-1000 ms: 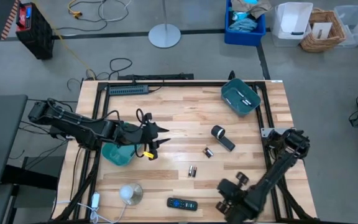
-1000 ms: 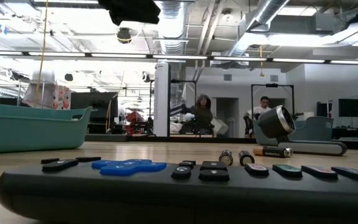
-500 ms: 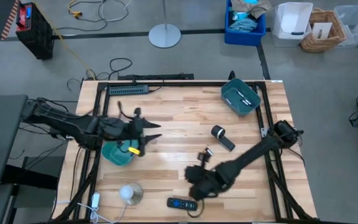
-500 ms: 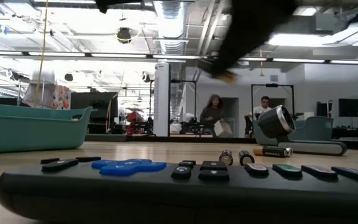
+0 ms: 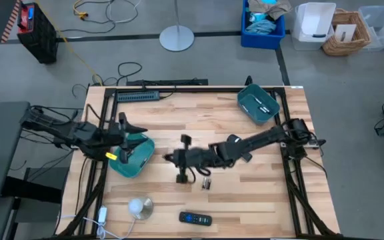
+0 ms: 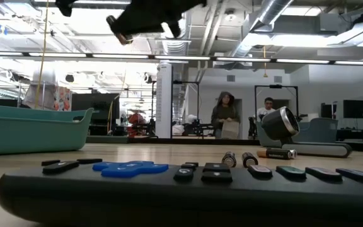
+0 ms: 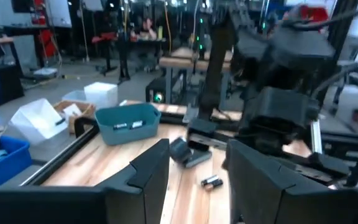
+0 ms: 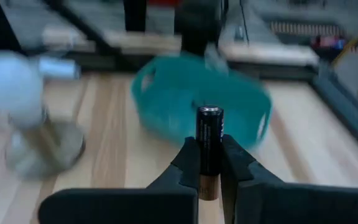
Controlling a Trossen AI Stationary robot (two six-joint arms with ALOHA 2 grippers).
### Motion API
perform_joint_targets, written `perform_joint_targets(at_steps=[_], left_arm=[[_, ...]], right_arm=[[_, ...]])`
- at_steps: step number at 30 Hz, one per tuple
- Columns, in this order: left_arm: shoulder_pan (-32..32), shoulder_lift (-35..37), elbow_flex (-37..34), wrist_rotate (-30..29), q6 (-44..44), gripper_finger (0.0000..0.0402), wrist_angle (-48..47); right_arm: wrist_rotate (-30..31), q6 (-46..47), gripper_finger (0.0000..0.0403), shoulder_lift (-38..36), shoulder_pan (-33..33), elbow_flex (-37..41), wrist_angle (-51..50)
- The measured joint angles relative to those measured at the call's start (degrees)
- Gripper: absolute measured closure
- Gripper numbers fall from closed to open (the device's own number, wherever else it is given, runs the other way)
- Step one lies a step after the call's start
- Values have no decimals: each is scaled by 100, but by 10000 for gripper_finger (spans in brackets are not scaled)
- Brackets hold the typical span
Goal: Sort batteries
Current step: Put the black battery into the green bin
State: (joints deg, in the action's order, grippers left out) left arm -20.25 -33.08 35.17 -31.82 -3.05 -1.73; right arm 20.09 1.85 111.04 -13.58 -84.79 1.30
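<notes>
While the right hand (image 8: 209,163) hangs over the middle of the wooden desk (image 5: 192,113), it grips one dark cylindrical battery (image 8: 208,149) upright, facing the teal plastic bin (image 5: 133,157) at the left, where the left hand (image 7: 194,165) waits, fingers apart.

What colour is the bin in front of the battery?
Teal. The bin shows best in the right wrist view, behind the battery.
</notes>
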Motion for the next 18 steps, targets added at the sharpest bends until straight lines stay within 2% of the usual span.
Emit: perform_joint_targets(at_steps=[6,9,13,18], left_arm=[[-109,645,-187,-56,288,246,130],[-129,748,-215,-65,420,246,141],[-129,765,-241,-63,648,246,202],[-129,750,-242,-58,934,246,441]], right_arm=[[-1043,-382,371,688,529,-4,1958],[-1294,-345,371,1083,700,-40,2761],[-1337,-217,367,1576,885,-483,2954],[-1720,182,356,2320,1019,-1352,2912]])
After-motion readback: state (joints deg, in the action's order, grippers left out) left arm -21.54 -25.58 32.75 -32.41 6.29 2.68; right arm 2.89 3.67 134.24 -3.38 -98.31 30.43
